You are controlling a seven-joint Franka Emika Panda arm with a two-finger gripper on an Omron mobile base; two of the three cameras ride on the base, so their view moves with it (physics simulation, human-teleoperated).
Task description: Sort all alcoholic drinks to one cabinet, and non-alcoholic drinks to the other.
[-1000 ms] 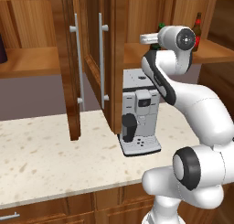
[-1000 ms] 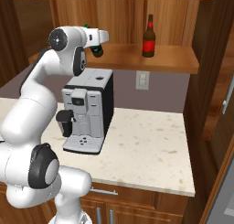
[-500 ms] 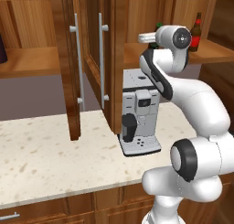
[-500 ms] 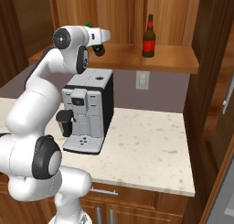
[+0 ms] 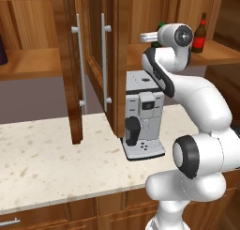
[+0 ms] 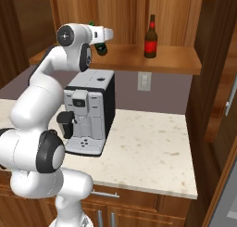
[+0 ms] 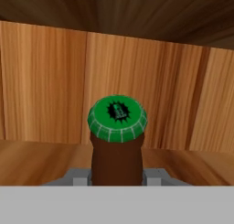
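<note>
Nothing much is changing since a moment ago: only the whole arm is moving a little, carrying the bottle slightly up, and the gripper point(image 7: 117, 178) is still squeezing tight on the neck of a beer bottle point(image 7: 117, 145). That bottle is pointing its green cap, with a tiny dark mark too small to read, back up toward the wrist camera. Another beer bottle point(image 6: 150, 37), with a red label, is standing upright on the shelf point(image 6: 139, 59), to the right, above the coffee machine point(image 6: 88, 111).
</note>
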